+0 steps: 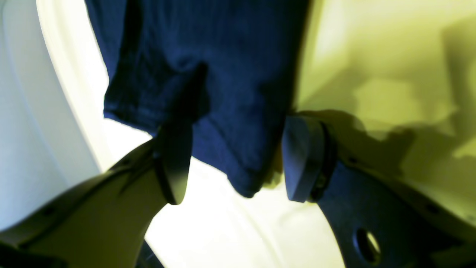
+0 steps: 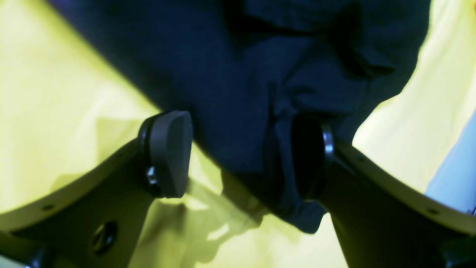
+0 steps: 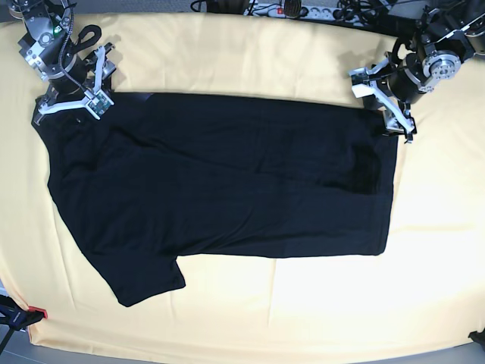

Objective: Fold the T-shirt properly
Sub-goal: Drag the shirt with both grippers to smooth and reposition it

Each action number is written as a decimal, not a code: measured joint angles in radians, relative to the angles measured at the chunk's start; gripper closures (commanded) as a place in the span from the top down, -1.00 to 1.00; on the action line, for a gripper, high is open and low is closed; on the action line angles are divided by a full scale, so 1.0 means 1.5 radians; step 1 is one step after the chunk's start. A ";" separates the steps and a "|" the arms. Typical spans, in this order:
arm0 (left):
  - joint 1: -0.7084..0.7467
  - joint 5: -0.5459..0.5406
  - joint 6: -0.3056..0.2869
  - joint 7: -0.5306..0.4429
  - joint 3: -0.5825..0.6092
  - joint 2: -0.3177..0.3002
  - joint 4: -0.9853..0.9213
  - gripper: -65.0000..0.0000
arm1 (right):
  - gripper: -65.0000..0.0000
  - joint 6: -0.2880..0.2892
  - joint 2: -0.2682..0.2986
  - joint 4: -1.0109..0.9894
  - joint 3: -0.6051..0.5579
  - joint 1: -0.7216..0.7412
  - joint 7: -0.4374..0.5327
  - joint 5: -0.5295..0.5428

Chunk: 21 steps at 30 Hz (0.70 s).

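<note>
Black T-shirt [image 3: 220, 182] spread flat across centre of yellow table cover [image 3: 250, 61], long axis left-right; one sleeve juts toward lower left. Left gripper [image 3: 390, 106] at shirt's upper-right corner, jaws spread, cloth between but not pinched. Right gripper [image 3: 72, 102] at upper-left corner, likewise spread.

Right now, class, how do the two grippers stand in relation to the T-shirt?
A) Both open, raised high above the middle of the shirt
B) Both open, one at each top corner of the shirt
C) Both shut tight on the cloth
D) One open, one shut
B: the left gripper and the right gripper both show spread jaws, with the T-shirt lying flat on the yellow tablecloth.
</note>
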 measured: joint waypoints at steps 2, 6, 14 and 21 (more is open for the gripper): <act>-0.001 0.022 0.005 -0.008 -0.001 0.000 -0.017 0.19 | 0.34 0.001 0.000 -0.008 0.000 -0.001 0.007 0.001; -0.002 0.030 0.024 -0.033 -0.002 0.000 -0.049 0.19 | 0.34 0.000 0.000 -0.030 0.000 -0.002 0.013 0.001; -0.027 0.039 0.068 -0.050 0.000 0.028 -0.074 -0.40 | 0.33 -0.033 -0.001 -0.039 0.000 0.000 0.024 -0.021; -0.053 0.006 0.093 -0.046 0.000 0.053 -0.074 -1.00 | 0.33 0.019 0.000 -0.065 0.003 0.002 0.024 -0.038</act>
